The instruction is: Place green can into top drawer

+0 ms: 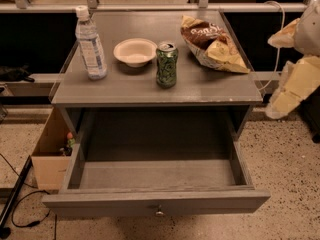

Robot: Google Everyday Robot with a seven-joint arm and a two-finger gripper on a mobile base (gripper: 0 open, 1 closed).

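Observation:
The green can (166,64) stands upright near the middle of the grey tabletop (130,90), between a bowl and a chip bag. The top drawer (155,202) is pulled fully open below the table and is empty inside; its small metal knob (159,212) sits centred on the front panel. My gripper (278,105) hangs at the end of the pale arm off the right side of the table, well right of the can and holding nothing that I can see.
A clear water bottle (90,44) with a white cap stands at the table's left. A white bowl (134,51) sits left of the can and a chip bag (212,44) right of it. A cardboard box (50,156) and cables lie on the floor at the left.

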